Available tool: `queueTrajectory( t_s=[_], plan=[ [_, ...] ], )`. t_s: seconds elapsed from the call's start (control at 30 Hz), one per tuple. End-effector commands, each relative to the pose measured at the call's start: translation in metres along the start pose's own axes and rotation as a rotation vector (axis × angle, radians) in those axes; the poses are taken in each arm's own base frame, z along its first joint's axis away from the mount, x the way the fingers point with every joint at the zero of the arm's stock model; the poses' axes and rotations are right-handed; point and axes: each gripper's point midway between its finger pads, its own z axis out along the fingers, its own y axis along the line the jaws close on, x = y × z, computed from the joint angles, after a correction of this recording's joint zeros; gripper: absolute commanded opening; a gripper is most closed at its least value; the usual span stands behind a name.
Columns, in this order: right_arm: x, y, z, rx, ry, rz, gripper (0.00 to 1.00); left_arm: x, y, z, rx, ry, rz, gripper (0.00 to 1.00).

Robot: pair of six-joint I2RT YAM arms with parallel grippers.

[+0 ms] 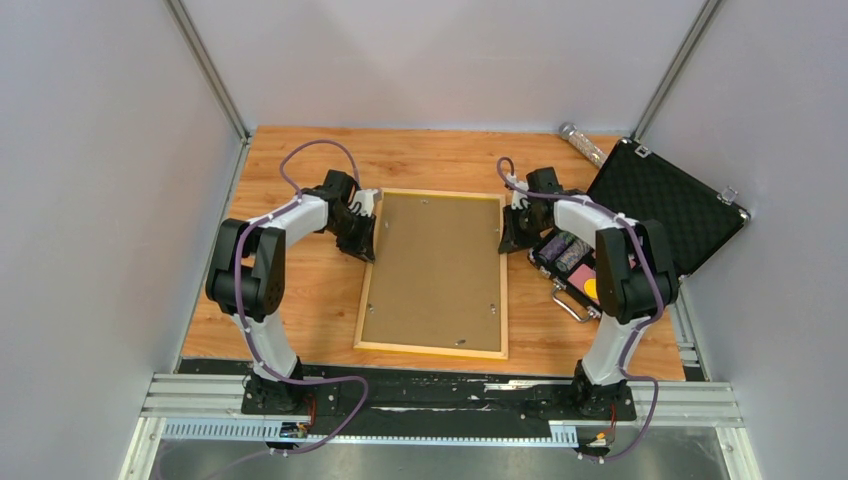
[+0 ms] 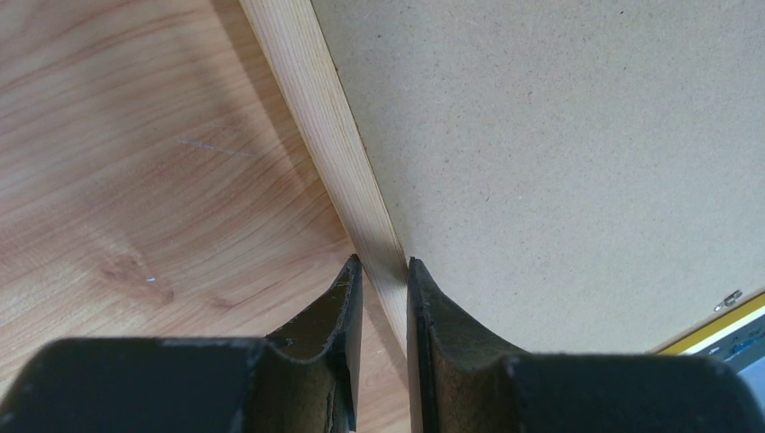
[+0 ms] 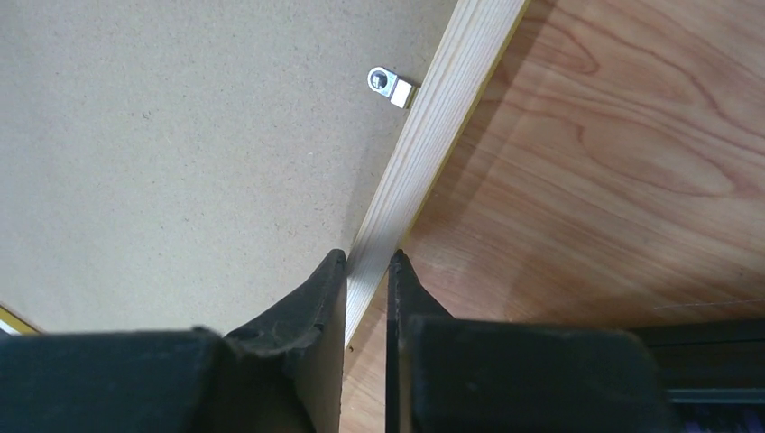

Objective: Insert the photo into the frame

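Left jaws: nearly closed, pinching the left rail of the frame point(image 1: 430, 350).
Right jaws: pinched on the right rail, clip point(image 3: 390, 87) just ahead.
Photo: not in view; the frame lies face-down between both jaws.
Risk: an uneven lift could twist the thin rails or let one slip free.

Frame point(image 2: 311, 108): pale bare wood with fine straight grain, smooth and matt, with a yellow outer edge. Backing board point(image 2: 559, 153): brown pressed fibreboard, matt and faintly speckled. Clip point(image 3: 391, 86): small tab of bright, shiny metal. Counter point(image 2: 135, 162): orange-brown wood grain with knots and swirls, smooth, with a low sheen. Left gripper point(image 2: 383, 269) and right gripper point(image 3: 368, 260): matt black fingers, rubbery in look, edges scuffed and worn. Case point(image 1: 665, 200): black, its lid lined with dimpled matt foam; latches point(image 1: 728, 195) of bright metal.
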Motion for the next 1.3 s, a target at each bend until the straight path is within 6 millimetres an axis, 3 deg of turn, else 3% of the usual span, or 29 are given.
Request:
queueTrajectory(
  t_s=[0.0, 0.13, 0.4, 0.47, 0.63, 0.8, 1.03, 1.27],
  plan=[
    [-0.025, 0.001, 0.005, -0.018, -0.033, -0.044, 0.06, -0.017, -0.009, -0.016, 0.013, -0.086, 0.033, 0.0],
    [-0.05, -0.005, 0.013, -0.023, -0.053, -0.052, 0.0, -0.027, -0.001, -0.02, 0.004, -0.127, -0.007, 0.0],
    [-0.114, -0.003, 0.026, -0.062, -0.126, -0.096, 0.02, -0.052, 0.013, -0.017, 0.005, -0.194, -0.108, 0.0],
    [-0.128, -0.002, 0.025, -0.062, -0.148, -0.113, 0.09, -0.061, 0.014, -0.014, 0.005, -0.214, -0.127, 0.0],
    [-0.144, -0.002, 0.001, -0.055, -0.201, -0.128, 0.45, -0.077, 0.017, -0.01, 0.005, -0.262, -0.19, 0.0],
    [-0.122, 0.001, -0.023, -0.049, -0.198, -0.144, 0.64, -0.074, 0.016, -0.005, 0.022, -0.264, -0.248, 0.0],
    [-0.057, 0.021, -0.043, -0.121, -0.133, -0.162, 0.68, -0.072, 0.014, -0.002, 0.033, -0.271, -0.275, 0.0],
    [-0.012, 0.028, -0.048, -0.138, -0.082, -0.178, 0.67, -0.071, 0.016, -0.003, 0.025, -0.28, -0.275, 0.0]
  ],
)
